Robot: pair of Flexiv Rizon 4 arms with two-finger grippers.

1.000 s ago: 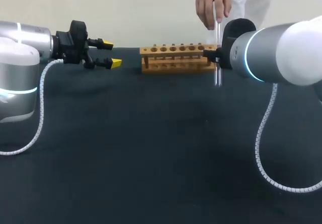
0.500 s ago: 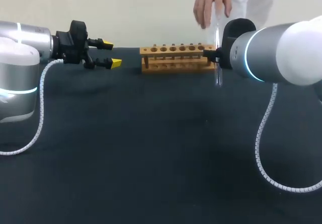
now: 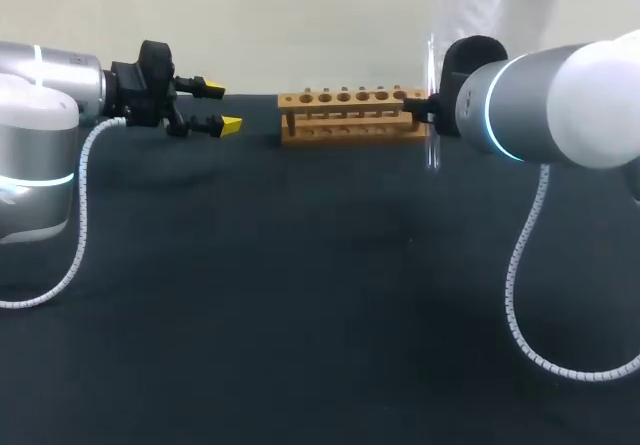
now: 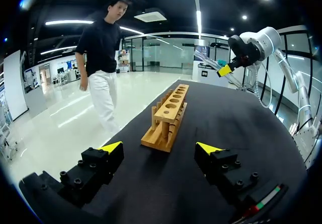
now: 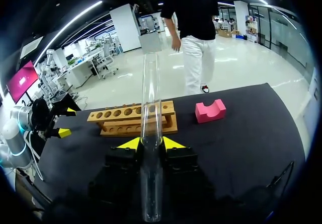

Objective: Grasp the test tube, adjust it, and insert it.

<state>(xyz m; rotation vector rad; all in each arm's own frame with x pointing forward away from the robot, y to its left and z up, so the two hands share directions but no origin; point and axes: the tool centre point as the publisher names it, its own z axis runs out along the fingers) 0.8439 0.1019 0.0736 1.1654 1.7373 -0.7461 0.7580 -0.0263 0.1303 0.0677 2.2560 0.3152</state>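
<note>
rack (image 3: 345, 115) end hidden behind right arm (image 3: 540, 105)

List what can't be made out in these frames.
- Head view: the right gripper is partly hidden behind the right arm; its hold on the test tube shows best in the right wrist view.
- Head view: the pink block is behind that arm too.
- Which hole of the rack the tube lines up with: no view tells.
</note>
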